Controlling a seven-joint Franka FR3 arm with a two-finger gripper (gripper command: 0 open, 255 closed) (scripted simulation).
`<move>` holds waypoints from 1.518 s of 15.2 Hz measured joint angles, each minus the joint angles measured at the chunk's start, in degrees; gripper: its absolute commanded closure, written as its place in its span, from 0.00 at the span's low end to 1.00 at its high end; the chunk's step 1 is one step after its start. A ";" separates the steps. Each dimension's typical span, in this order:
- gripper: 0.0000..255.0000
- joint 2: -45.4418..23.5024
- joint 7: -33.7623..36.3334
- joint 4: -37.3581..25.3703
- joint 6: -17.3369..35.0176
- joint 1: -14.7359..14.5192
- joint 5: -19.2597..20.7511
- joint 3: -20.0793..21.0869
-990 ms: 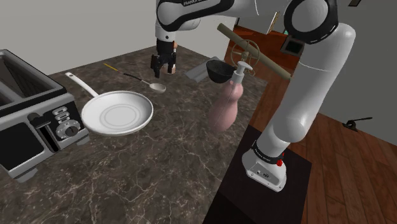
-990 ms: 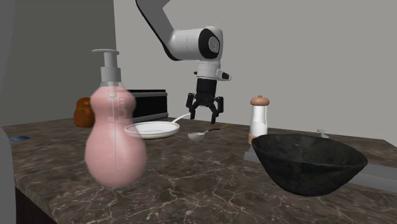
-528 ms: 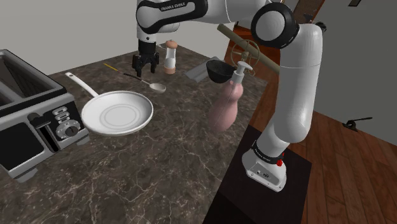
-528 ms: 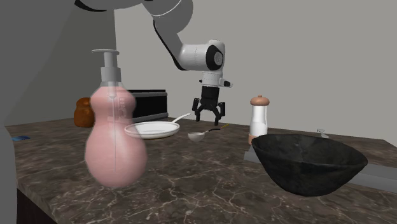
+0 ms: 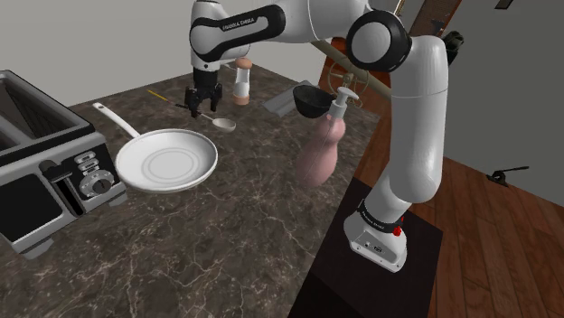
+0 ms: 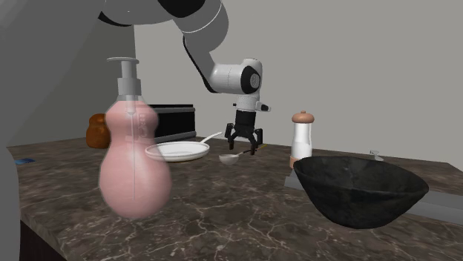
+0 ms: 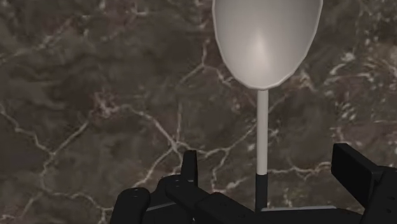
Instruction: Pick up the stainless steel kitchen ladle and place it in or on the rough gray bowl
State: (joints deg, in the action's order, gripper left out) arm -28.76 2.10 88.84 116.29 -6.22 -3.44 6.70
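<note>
Black two-finger gripper (image 5: 201, 101) hovers low over pale, round-bowled ladle (image 7: 266, 38) lying on dark marble counter (image 5: 226, 235). Jaws spread wide, straddling thin handle, gripping nothing. Approach step. Next: drop, pinch handle, lift toward dark rough bowl (image 6: 360, 189).

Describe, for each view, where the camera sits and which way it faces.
Shoulder view: beside the stand, looking down over the counter; arm and gripper show.
Second exterior view: low at the counter's edge, past soap bottle and dark bowl, facing the gripper.
Wrist view: on the hand, looking down at the ladle between open fingers.
All three share the ladle.
</note>
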 measured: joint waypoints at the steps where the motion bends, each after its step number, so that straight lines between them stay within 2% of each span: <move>1: 0.00 -0.26 0.03 0.31 0.57 -0.07 0.02 0.01; 7: 0.00 -0.33 0.00 0.69 1.05 -0.06 0.01 0.01; 8: 1.00 -0.33 0.00 0.69 1.05 -0.06 0.01 0.01; 18: 1.00 -0.33 0.00 0.69 1.05 -0.07 0.01 0.01; 23: 1.00 0.95 0.34 -0.49 -1.37 -0.14 -0.02 0.09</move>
State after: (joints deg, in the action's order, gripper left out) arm -27.81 2.44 88.35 114.92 -6.36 -3.46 6.79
